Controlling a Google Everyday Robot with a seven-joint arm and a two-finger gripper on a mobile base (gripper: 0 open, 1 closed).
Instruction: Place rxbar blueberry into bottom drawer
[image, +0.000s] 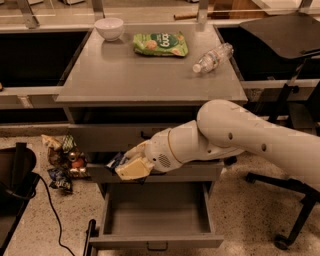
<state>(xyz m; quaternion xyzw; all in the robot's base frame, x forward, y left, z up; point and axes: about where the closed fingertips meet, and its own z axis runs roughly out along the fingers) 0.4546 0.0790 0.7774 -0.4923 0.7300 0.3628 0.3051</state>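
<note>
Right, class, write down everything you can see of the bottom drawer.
The bottom drawer is grey metal, the cabinet's lowest, pulled out toward the camera, bare floor and side walls showing, a small dark handle on its front. Nothing lies in it; the gripper, shut on the rxbar blueberry, hangs above its back edge.

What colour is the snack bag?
Green snack bag, camera view; the hand, gripping the rxbar blueberry, is above the bottom drawer.
</note>
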